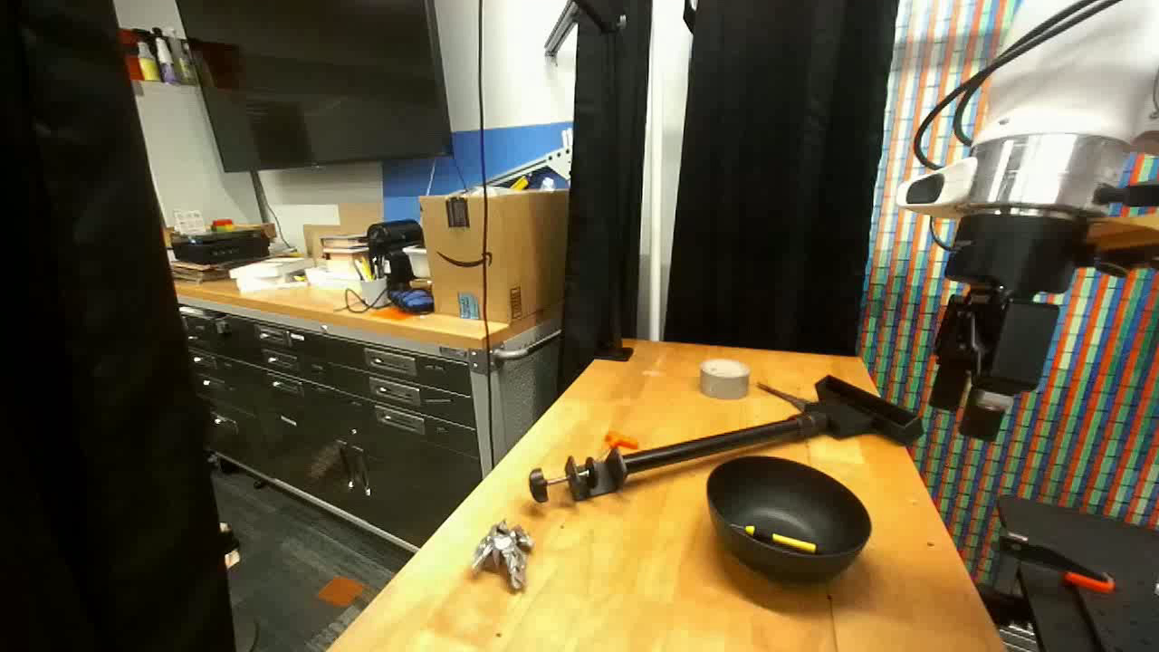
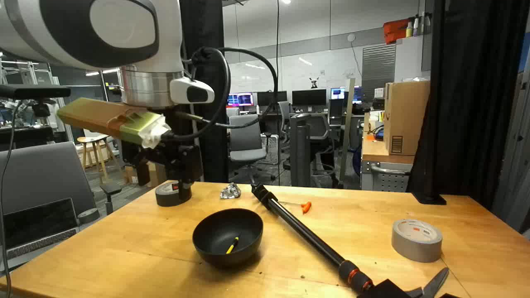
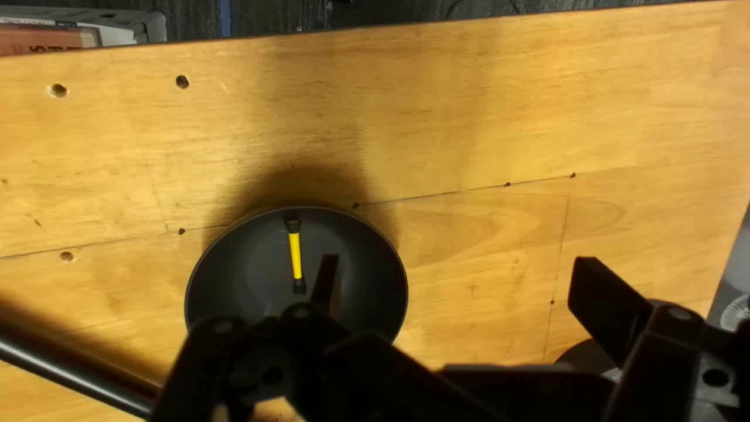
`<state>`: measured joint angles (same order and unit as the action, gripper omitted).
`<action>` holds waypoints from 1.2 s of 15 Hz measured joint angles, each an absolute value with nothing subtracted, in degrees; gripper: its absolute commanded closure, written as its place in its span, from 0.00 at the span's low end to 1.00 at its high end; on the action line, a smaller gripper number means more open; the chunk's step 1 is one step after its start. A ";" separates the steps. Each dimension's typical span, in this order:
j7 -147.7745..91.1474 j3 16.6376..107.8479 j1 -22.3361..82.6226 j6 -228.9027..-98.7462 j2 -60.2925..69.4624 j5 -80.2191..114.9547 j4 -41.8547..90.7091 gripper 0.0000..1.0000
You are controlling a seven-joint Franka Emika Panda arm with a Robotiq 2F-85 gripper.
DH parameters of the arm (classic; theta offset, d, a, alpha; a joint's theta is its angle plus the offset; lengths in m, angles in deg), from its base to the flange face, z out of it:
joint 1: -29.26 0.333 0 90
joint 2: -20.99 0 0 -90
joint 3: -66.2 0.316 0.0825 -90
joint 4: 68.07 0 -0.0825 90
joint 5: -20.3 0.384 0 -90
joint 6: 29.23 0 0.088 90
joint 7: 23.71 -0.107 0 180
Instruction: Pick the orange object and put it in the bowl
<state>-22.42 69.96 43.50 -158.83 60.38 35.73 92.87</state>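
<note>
There's the orange object [image 2: 306,207], lying on the table [image 2: 352,215] just beside the black rod [image 2: 306,232] — not yet picked, so I'd say the reach is the step in hand. The gripper [image 3: 457,280] hangs well apart from it, jaws wide, holding nothing; next it should travel over and come down clear of the rod. The bowl [image 2: 215,229] stands upright — a yellow-and-black pen-like thing [image 2: 232,245] inside.

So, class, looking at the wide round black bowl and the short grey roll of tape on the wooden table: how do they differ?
Size: the wide round black bowl is larger than the short grey roll of tape.
Colour: the bowl is black, the tape grey.
Shape: the bowl curves in towards its base, while the tape's outer wall is straight.
Shared: both have a round outline and rest on the wooden table.
</note>
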 measured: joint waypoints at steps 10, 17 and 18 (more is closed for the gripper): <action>-22.57 69.95 43.19 -158.79 59.63 35.73 92.32 0.00; -25.35 71.06 39.91 -162.65 59.39 34.00 85.61 0.00; -25.81 71.49 39.51 -163.11 59.12 33.40 84.34 0.00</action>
